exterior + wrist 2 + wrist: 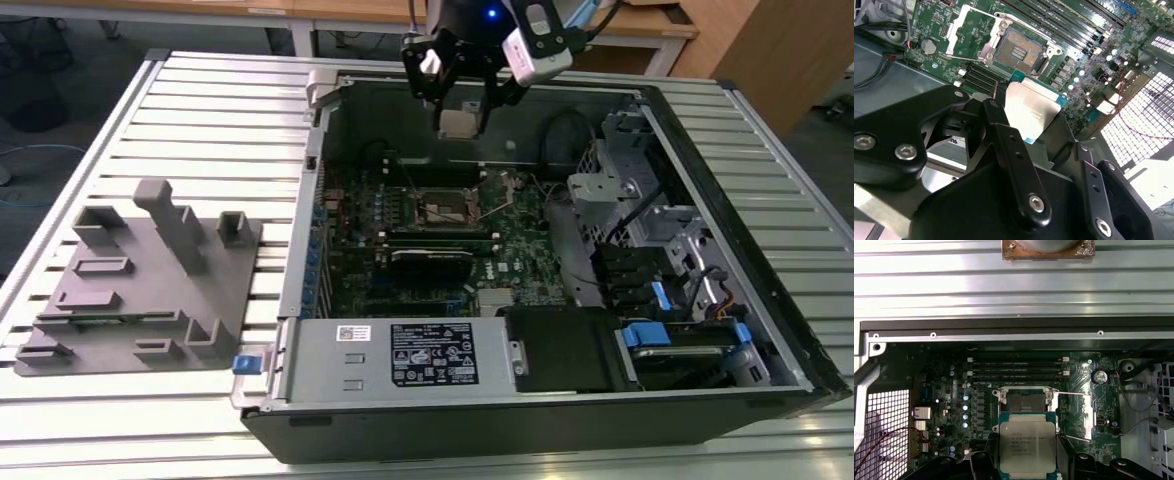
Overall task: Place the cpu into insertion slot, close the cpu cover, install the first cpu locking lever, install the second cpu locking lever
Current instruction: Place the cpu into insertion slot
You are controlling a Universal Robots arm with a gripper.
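One thing is in the grip: the gripper (461,112) is clenched on the cpu (1027,447), its black fingers (1004,135) pressed on opposite edges so that the silver-grey top faces up and the underside is free to meet the socket; holding by the edges, I judge, keeps the contact face untouched and the chip level. The cpu hangs under the hand, above the open computer case (534,435) and well clear of the motherboard (527,250); it touches nothing but the fingers. Beneath and slightly ahead of the fingertips lies the insertion slot (1019,50), its dark field of contacts showing inside the silvery rim; nothing sits in it. The cpu cover (1088,415) is swung open to one side of the slot, green board showing through its cut-out centre, which leaves the way down clear for the chip. Beyond the slot from the hand run the long black memory slots (1016,371). None of the four named steps is finished as things stand: the chip is aloft, the cover is up, and the locking levers I cannot pick out with certainty. Far from the hand, on the slatted table (200,110), stands a grey fixture block (147,280).
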